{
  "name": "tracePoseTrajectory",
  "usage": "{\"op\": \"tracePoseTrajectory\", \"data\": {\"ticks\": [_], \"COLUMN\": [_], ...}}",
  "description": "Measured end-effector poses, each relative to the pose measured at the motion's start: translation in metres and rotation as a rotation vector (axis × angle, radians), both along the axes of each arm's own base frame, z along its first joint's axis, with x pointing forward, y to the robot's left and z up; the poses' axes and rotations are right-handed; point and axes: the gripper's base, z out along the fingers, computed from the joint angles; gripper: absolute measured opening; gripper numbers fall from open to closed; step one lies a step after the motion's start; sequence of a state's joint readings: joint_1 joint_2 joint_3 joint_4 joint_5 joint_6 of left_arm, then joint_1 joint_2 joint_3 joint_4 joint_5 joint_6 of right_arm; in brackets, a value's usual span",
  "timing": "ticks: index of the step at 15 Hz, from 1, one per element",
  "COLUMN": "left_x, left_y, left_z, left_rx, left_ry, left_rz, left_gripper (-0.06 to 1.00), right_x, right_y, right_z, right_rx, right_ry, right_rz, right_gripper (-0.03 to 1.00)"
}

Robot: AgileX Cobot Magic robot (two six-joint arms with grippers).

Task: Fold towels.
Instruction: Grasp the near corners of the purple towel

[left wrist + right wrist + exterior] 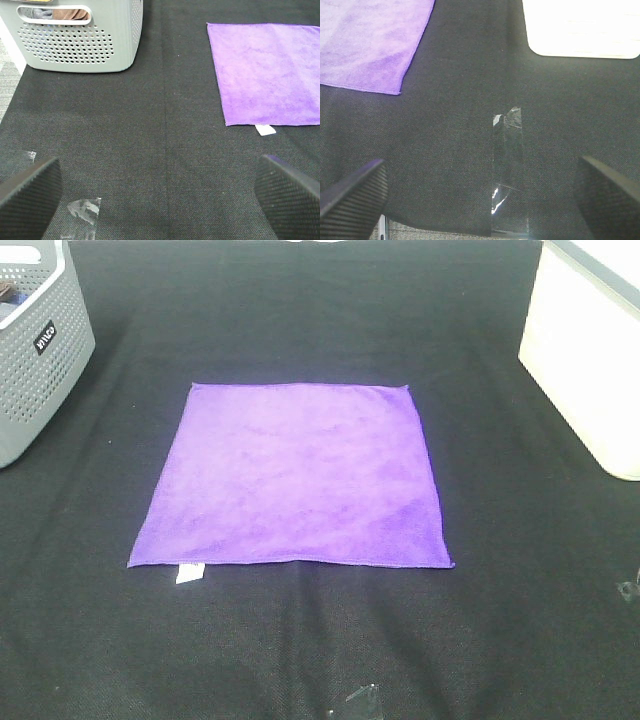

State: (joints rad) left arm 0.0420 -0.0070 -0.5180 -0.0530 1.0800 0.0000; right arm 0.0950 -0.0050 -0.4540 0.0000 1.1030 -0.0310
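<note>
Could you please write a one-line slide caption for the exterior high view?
Purple towel lies flat and unfolded on the black table, grey basket at left, white bin at right.

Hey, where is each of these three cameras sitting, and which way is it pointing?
Exterior high: up above, looking down on the flat purple towel on the black table, grey basket left, white bin right; no arm shows.
Left wrist: low over the table, facing basket and towel; open left gripper shows.
Right wrist: low, facing a towel corner and the bin; open right gripper shows.
Shared: exterior and left wrist both show the towel's white tag.
</note>
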Motion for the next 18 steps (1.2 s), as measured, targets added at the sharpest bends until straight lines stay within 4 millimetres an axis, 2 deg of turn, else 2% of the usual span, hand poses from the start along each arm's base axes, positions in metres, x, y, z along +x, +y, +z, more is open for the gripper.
{"op": "tracePoseTrajectory", "data": {"ticks": [18], "left_x": [0.0], "left_y": [0.0], "left_z": [0.0], "left_rx": [0.0], "left_ry": [0.0], "left_rz": [0.0], "left_gripper": [0.99], "right_x": [0.0], "right_y": [0.0], "right_z": [0.0], "right_rx": [0.0], "right_ry": [0.0], "right_rz": [0.0], "right_gripper": [0.96]}}
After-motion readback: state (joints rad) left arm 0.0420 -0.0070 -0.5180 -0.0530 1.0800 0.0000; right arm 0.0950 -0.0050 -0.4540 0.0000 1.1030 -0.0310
